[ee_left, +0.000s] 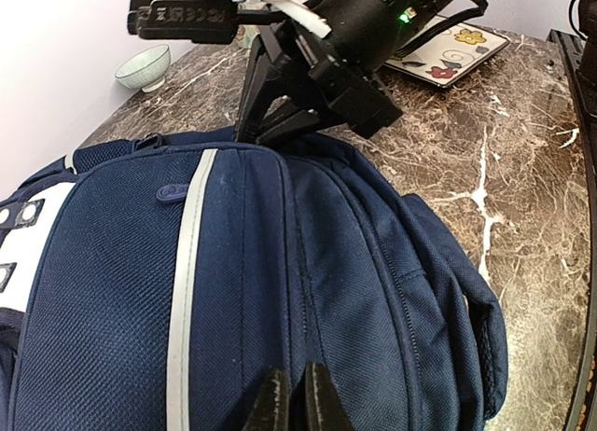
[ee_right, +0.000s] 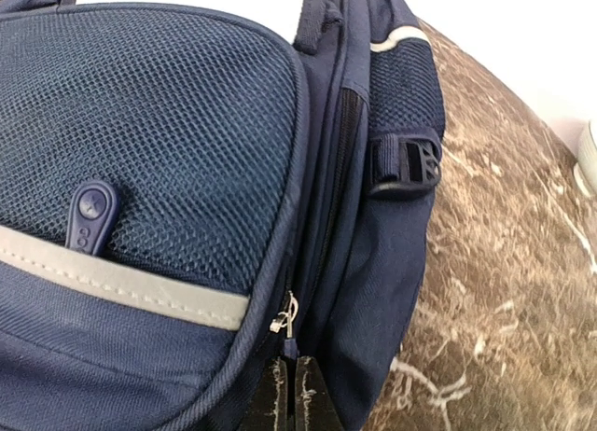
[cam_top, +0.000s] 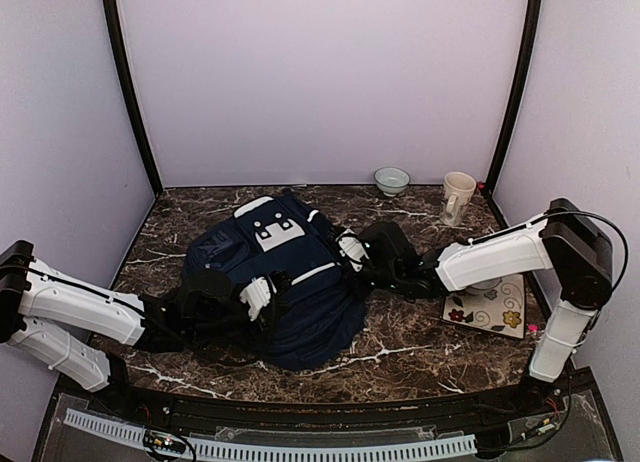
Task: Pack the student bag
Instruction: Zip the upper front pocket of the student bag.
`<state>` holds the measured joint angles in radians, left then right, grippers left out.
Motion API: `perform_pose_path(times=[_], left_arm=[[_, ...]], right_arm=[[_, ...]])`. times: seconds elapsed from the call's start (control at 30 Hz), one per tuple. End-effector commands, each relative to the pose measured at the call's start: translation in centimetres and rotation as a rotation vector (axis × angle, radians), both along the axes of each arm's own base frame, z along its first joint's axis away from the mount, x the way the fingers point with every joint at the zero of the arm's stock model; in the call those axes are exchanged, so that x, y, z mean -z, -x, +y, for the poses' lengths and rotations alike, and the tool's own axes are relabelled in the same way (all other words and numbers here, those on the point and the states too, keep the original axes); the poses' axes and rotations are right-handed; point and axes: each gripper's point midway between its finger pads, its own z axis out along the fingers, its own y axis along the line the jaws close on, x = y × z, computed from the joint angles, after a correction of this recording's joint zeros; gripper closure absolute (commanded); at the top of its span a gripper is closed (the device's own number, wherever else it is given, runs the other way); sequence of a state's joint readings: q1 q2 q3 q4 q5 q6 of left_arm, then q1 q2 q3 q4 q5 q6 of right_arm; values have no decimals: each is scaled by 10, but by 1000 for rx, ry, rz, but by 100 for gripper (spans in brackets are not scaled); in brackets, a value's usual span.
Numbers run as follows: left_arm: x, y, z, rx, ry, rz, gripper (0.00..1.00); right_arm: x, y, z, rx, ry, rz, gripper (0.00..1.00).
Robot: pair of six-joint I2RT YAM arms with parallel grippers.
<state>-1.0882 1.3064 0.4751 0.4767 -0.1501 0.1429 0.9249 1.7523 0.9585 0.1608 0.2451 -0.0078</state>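
Left jaws: pressing together against student bag (ee_left: 112, 291) fabric at its 8 o'clock side | right jaws: pressing together just below zip pull (ee_right: 283, 317) at bag's 3 o'clock, hold untellable | bag: lying mid-worktop (cam_top: 420, 342) | progress: zips appearing closed, nothing going in; probably zipping stage, finish unconfirmed

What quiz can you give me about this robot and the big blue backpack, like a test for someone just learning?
1. True or false: the mug stands on the student bag.
2. Where is the bowl? A: near the back edge of the table. B: on the bag. C: under the table.
3. Fill in: the left tool and the right tool are both ____ (open or shut).
Key: 1 false, the mug stands on the table. 2 A. 3 shut.
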Motion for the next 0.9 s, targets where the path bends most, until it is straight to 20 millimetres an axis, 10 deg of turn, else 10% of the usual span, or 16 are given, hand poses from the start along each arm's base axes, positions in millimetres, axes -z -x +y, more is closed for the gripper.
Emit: perform_pose_path(times=[0.0,0.2,0.5,0.87], left_arm=[[6,17,2,58,-6,48,100],[8,17,1,61,-9,53,100],[-16,21,-3,64,3,49,98],[-22,25,0,21,-37,-4,49]], right_arm=[[-12,-39,-7,35,30,-107,100],[-16,-32,8,-71,-23,-96,100],[-8,47,42,-392,-106,80,100],[-34,131,85,-556,-116,40,100]])
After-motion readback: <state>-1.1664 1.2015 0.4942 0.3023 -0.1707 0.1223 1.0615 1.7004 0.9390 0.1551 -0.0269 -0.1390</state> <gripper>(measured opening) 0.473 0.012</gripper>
